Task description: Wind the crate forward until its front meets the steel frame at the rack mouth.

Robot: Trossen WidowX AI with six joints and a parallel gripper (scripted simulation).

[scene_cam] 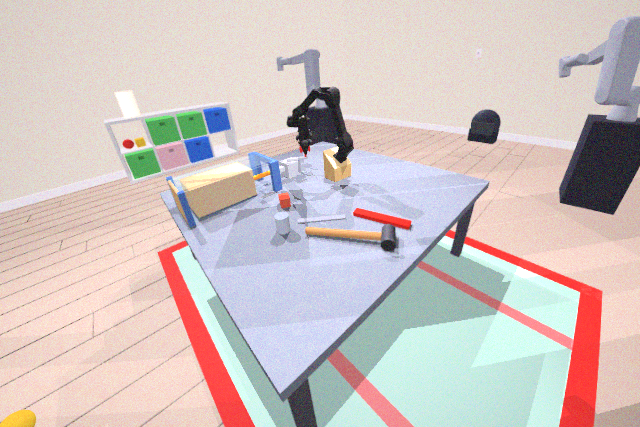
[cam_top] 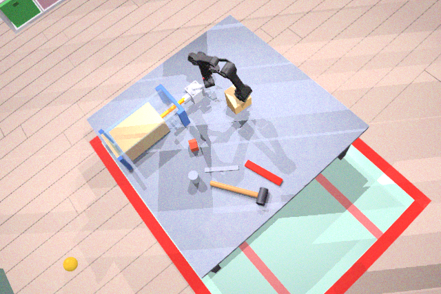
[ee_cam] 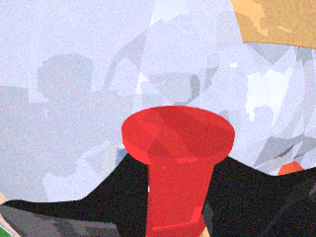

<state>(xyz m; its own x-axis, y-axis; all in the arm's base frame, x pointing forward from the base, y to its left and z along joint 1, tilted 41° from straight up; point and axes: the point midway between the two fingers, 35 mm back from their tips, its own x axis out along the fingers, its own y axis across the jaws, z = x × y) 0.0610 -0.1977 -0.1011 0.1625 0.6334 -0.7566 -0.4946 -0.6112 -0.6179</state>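
The tan crate (cam_top: 135, 123) (scene_cam: 222, 192) sits flat inside the clear-panelled cubby, with a gap between its front and the blue frame (cam_top: 183, 117) (scene_cam: 276, 177) at the mouth. An orange strap (cam_top: 172, 107) (scene_cam: 262, 174) runs from the crate through the frame to the white winch (cam_top: 192, 88) (scene_cam: 290, 169). My gripper (cam_top: 206, 81) (scene_cam: 305, 151) (ee_cam: 164, 142) is shut on the red grip (ee_cam: 180, 173) of the winch handle, beside and above the winch, on the side away from the crate. The square key and its hole are hidden; I cannot tell whether the key is seated.
A tan wooden block (cam_top: 236, 105) (scene_cam: 330, 168) stands below the arm's base. An orange cube (cam_top: 193, 144) (scene_cam: 284, 200) lies near the frame. A grey cylinder (cam_top: 193, 177), a flat grey bar (cam_top: 221, 169), a red bar (cam_top: 263, 172) and a mallet (cam_top: 235, 189) lie farther along the bench.
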